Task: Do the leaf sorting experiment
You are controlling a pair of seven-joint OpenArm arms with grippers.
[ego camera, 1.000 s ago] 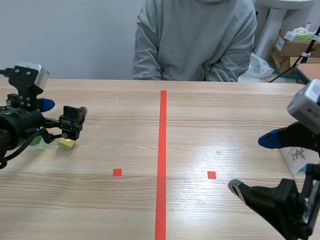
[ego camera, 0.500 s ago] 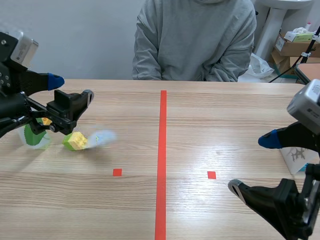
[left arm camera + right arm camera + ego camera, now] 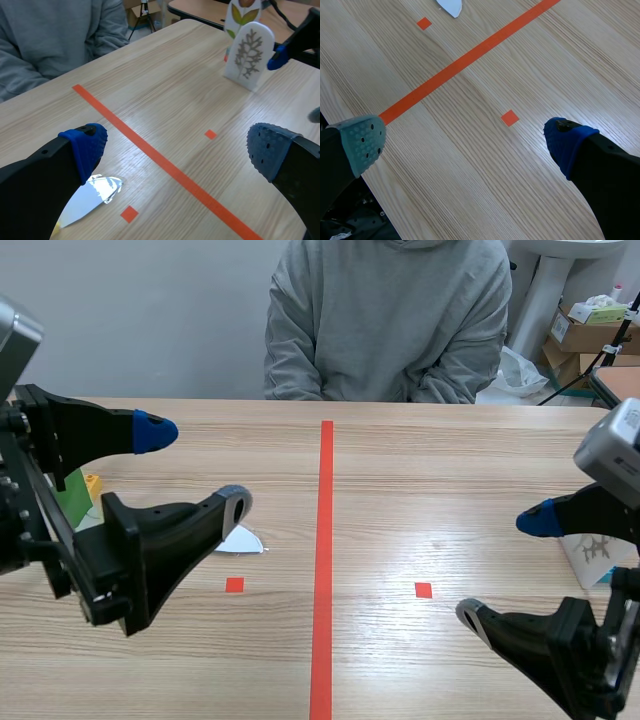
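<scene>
Left gripper [image 3: 193,468], seen from the scene camera, stands wide open and holds nothing. Its lower finger hangs over a pale, glossy, flat leaf-shaped cut-out [image 3: 243,540]. That leaf lies on the left half of the wooden table [image 3: 420,480], just beyond the left orange-red square mark [image 3: 234,585] and short of the long orange-red tape line [image 3: 325,540]. Its long axis seems to run across the table, from the left edge toward the right edge, with the narrow tip toward the tape line. Its other end is hidden behind the finger. The right gripper [image 3: 503,566], near the table's right front corner, is also spread wide and empty, well apart from the leaf. A person in a grey hooded top [image 3: 390,320] sits at the far edge.

From the left wrist, the leaf [image 3: 92,194] lies under and just beside one blue dotted pad [image 3: 85,147], not between the fingers. Glare on it suggests a slick, laminated face. It is probably very light, thin and a little bendy, and it lies tipped over with its base end propped on a yellow-green block. A top-down pinch across its narrow width near an edge looks best, though the pads may skid.

From the right wrist, only the leaf's pointed end [image 3: 450,6] shows, far ahead of the open fingers and aimed toward that gripper.
</scene>
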